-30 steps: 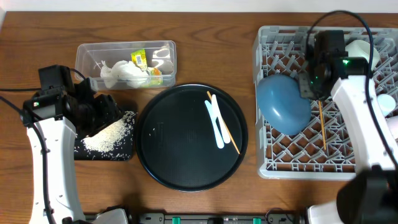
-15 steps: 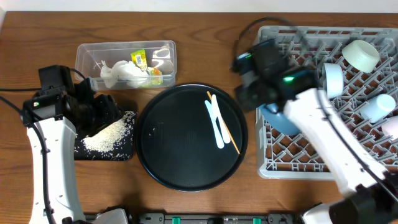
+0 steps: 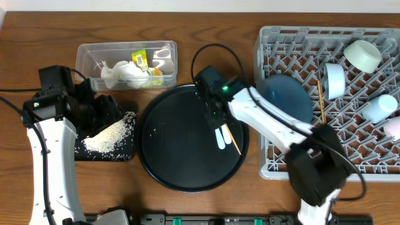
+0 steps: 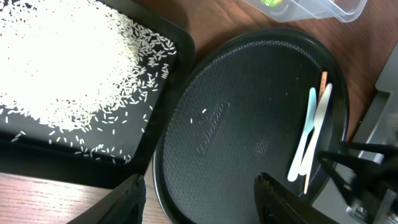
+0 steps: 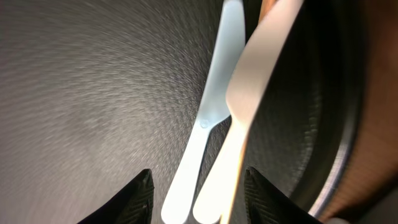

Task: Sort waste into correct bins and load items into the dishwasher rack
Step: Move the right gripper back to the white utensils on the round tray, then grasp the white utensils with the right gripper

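**1. Right gripper.** The right gripper (image 3: pixel 214 114) hovers over the large round black tray (image 3: pixel 169 145) at the centre of the overhead view, directly above the cutlery. In the right wrist view its fingers (image 5: pixel 134 198) stand well apart at the bottom edge with nothing held. A flat white plastic spoon (image 5: pixel 249 106) and a pale blue flat plastic utensil (image 5: pixel 208 118) lie touching, side by side, and run up the frame from the gap between the fingers. The spread appears set to straddle these handles for a pick.

**2. Hazard.** A thin wooden chopstick (image 3: pixel 231 136) lies just beside the spoon, toward the right of the frame. A closing grip could catch several pieces at once.

**3. Destination.** The large square grey plastic dishwasher rack (image 3: pixel 267 44) fills the right of the frame. It holds a large blue bowl (image 3: pixel 286 100), small white cups (image 3: pixel 362 54) and a second chopstick (image 3: pixel 320 100). The cutlery on the tray appears to be the load not yet racked.

**4. Left gripper.** The left gripper (image 4: pixel 202 199) is partly open and empty. It sits above the border between the round tray and the shallow black rectangular tray (image 4: pixel 74 171), which carries loose white rice grains (image 4: pixel 62 56). The clear plastic rectangular tub (image 3: pixel 84 56), at upper left, contains crumpled white paper napkins (image 3: pixel 119 74) and a yellow-green snack wrapper (image 3: pixel 140 60). Waste sorting looks complete, and the left arm appears parked clear of the right arm's work area.
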Action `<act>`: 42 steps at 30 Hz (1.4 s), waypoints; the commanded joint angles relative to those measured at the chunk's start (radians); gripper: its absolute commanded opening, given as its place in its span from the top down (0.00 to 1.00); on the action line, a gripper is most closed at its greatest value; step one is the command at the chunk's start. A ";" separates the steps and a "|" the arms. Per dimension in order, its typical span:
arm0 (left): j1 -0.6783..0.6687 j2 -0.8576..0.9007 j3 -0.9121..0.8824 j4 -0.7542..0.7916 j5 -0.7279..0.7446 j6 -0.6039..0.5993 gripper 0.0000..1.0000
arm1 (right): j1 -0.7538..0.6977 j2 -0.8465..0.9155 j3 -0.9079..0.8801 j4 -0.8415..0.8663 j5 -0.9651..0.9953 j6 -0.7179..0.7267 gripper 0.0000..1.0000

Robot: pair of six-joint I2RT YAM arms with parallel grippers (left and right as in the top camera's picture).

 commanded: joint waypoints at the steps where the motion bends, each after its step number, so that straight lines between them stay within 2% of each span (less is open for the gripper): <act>1: 0.000 -0.005 -0.016 -0.003 -0.008 0.005 0.42 | 0.004 0.054 0.005 0.008 0.032 0.095 0.55; 12: 0.000 -0.005 -0.016 -0.002 -0.008 0.005 0.42 | 0.009 0.176 0.005 0.034 0.032 0.103 0.57; 14: 0.000 -0.005 -0.016 -0.002 -0.008 0.005 0.42 | 0.009 0.182 0.005 0.032 0.030 0.103 0.66; 17: 0.000 -0.005 -0.016 -0.002 -0.008 0.005 0.42 | 0.009 0.181 0.005 0.031 0.030 0.103 0.92; 18: 0.000 -0.005 -0.016 -0.002 -0.008 0.005 0.42 | 0.009 0.181 0.005 0.030 0.030 0.103 0.98; 19: 0.000 -0.005 -0.016 -0.002 -0.008 0.005 0.42 | 0.009 0.181 0.005 0.026 0.030 0.103 0.99; 28: 0.000 -0.005 -0.016 -0.002 -0.008 0.005 0.42 | 0.008 0.155 0.008 -0.002 0.030 0.102 0.99; 42: 0.000 -0.005 -0.016 -0.002 -0.008 0.005 0.42 | 0.008 -0.035 0.008 -0.012 0.030 0.086 0.99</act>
